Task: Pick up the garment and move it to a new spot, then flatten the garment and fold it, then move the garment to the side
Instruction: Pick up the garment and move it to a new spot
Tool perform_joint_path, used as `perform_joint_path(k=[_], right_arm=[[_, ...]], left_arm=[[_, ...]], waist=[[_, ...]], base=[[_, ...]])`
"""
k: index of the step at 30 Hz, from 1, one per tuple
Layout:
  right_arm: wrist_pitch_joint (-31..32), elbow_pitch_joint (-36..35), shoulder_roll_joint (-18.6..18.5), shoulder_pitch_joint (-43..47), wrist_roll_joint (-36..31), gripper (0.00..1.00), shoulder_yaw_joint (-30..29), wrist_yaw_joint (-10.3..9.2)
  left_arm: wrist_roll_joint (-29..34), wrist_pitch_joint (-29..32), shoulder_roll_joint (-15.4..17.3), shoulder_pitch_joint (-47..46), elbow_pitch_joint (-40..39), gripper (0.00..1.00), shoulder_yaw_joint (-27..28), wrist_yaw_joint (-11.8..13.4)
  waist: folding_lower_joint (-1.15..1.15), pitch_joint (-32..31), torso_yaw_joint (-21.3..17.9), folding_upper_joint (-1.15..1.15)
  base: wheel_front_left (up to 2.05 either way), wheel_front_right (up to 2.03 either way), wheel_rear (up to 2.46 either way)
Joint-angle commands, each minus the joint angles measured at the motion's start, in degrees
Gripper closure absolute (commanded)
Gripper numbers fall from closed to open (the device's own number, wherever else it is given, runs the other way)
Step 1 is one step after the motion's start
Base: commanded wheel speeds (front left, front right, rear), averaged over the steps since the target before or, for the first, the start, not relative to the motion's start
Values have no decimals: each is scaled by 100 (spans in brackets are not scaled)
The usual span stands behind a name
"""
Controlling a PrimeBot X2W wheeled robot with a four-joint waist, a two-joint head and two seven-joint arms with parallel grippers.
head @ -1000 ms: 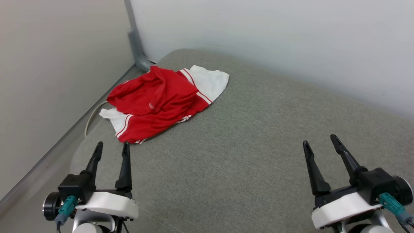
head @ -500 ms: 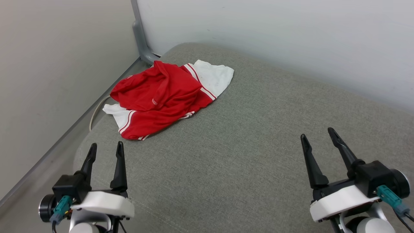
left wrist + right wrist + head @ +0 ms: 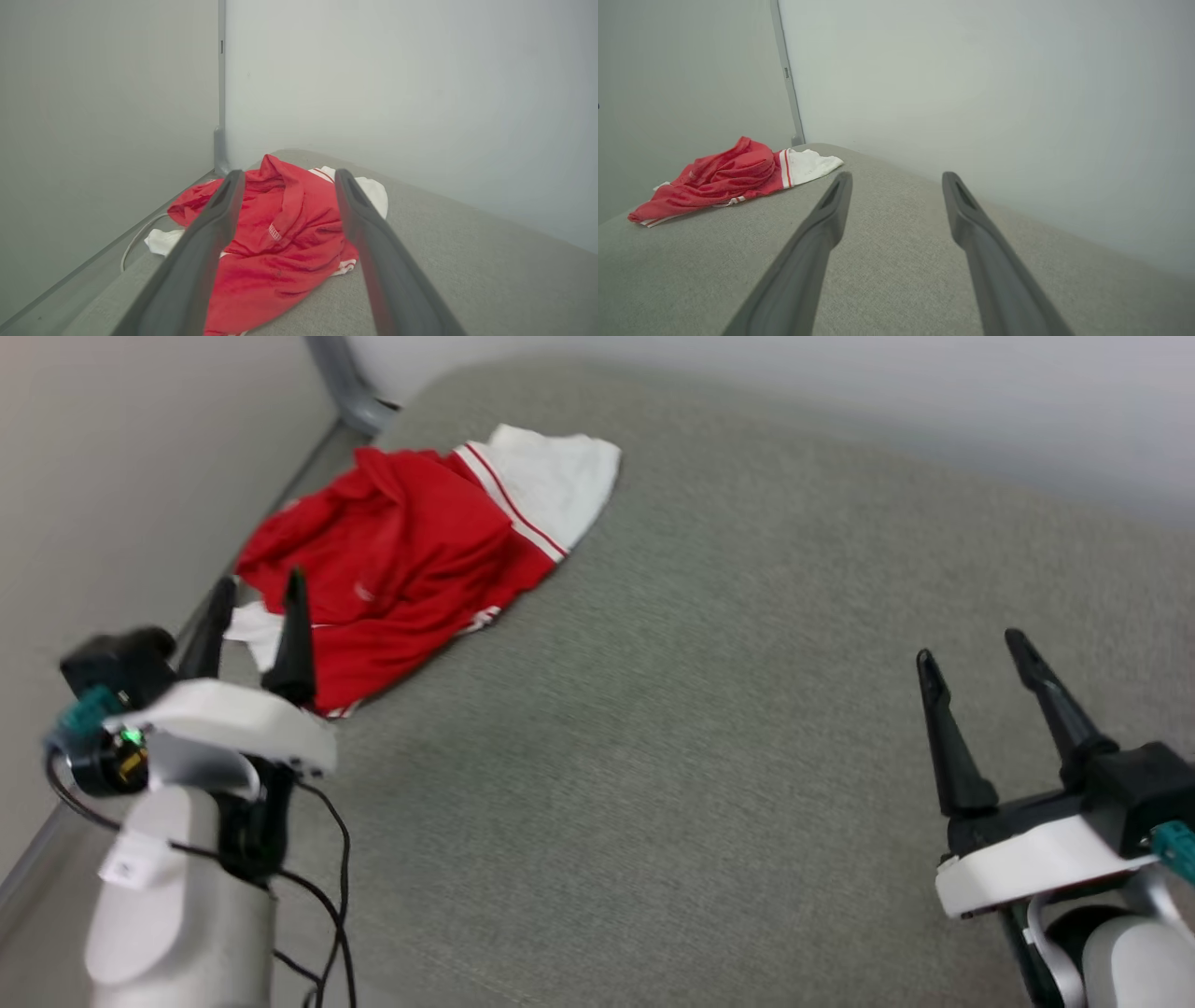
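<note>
Head view is blurred in parts. Crumpled red-and-white jersey garment (image 3: pixel 401 541): lower-left edge hidden behind the left gripper (image 3: pixel 260 581). Small white label (image 3: pixel 275 231) on the red fabric, centre of left wrist view, too small to read. Right gripper (image 3: pixel 969 648) body is cut off at the lower-right corner.

- Seemingly a bare test booth or lab corner, not a lived-in room.
- Two plain pale wall panels (image 3: pixel 420 93) meet at a slim grey metal post (image 3: pixel 219 93).
- A wide grey woven fabric pad (image 3: pixel 700 756) with rounded edges forms the work surface.
- A thin white cable (image 3: pixel 138 233) lies in the gap beside the pad.
</note>
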Motion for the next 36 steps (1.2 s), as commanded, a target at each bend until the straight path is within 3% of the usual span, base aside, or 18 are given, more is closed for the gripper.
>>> perform_joint_path(k=[1, 15, 22, 28, 29, 30, 31, 36], right_arm=[[42, -79, -72, -182, 1, 0, -7, -6], [5, -348, -181, -855, 47, 0, 161, -6], [-54, -390, -155, -1014, 83, 0, 129, -6], [-28, -420, -168, -1070, 93, 0, 99, -6], [-15, -425, -169, -1097, 91, 0, 100, -6], [-7, -429, -171, -1122, 92, 0, 105, -6], [-6, -415, -170, -1133, 96, 0, 107, -6], [-60, -272, -167, -1081, 153, 0, 112, -6]], left_arm=[[-204, 192, 131, -272, 106, 0, 47, -13], [-1539, 2837, 1786, -1455, 1018, 0, 175, -14], [-1885, 3824, 2089, -1649, 1458, 0, 338, 197], [-2139, 4929, 1878, -1543, 1744, 0, 181, 421], [-2179, 4979, 1851, -1532, 1725, 33, 190, 468], [-2173, 4985, 1839, -1532, 1682, 73, 191, 493], [-2152, 4925, 1834, -1522, 1634, 100, 187, 515], [-1915, 4318, 1917, -1505, 1366, 100, 182, 552]], waist=[[-1, 682, -576, 0], [-1, 1896, -1670, 0], [-1, 2267, -1917, 0], [-1, 2386, -1932, 0], [-1, 2387, -1926, 0], [-1, 2379, -1920, 0], [-1, 2349, -1911, 0], [-1, 2004, -1881, 0]], base=[[0, 0, 0], [0, 0, 0], [0, 0, 0], [0, 0, 0], [0, 0, 0], [0, 0, 0], [0, 0, 0], [0, 0, 0]])
